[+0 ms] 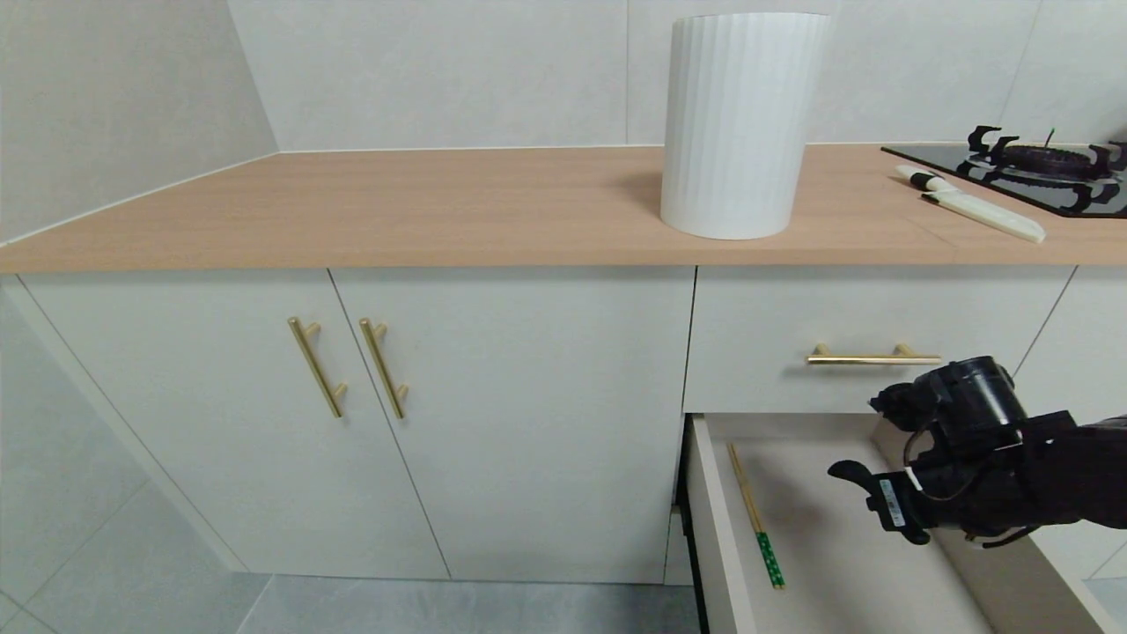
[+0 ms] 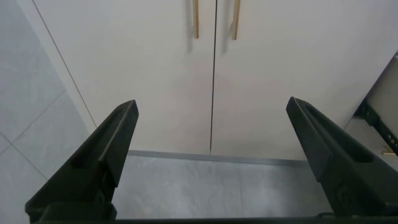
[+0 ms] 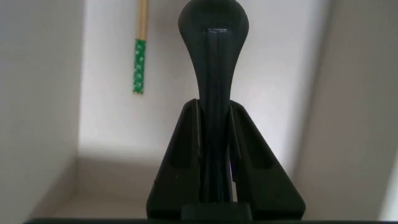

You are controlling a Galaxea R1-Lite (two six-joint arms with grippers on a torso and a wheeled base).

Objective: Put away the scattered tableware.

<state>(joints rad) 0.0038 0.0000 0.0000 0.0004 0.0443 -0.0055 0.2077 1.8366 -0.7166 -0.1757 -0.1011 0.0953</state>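
Observation:
A pair of wooden chopsticks (image 1: pixel 755 527) with green patterned ends lies in the open drawer (image 1: pixel 715 537), along its left wall. The green end of the chopsticks (image 3: pixel 141 56) also shows in the right wrist view. My right gripper (image 1: pixel 850 475) hangs over the drawer's middle, to the right of the chopsticks, and is shut (image 3: pixel 213 25) on a black spoon. A white-handled knife (image 1: pixel 973 209) lies on the wooden counter at the right. My left gripper (image 2: pixel 211 115) is open and empty, low in front of the cabinet doors.
A tall white ribbed container (image 1: pixel 738 123) stands on the counter (image 1: pixel 396 207) above the drawer. A black gas stove (image 1: pixel 1039 172) is at the far right behind the knife. Above the open drawer is a closed one with a gold handle (image 1: pixel 872 357). Two cabinet doors (image 1: pixel 352 423) are to the left.

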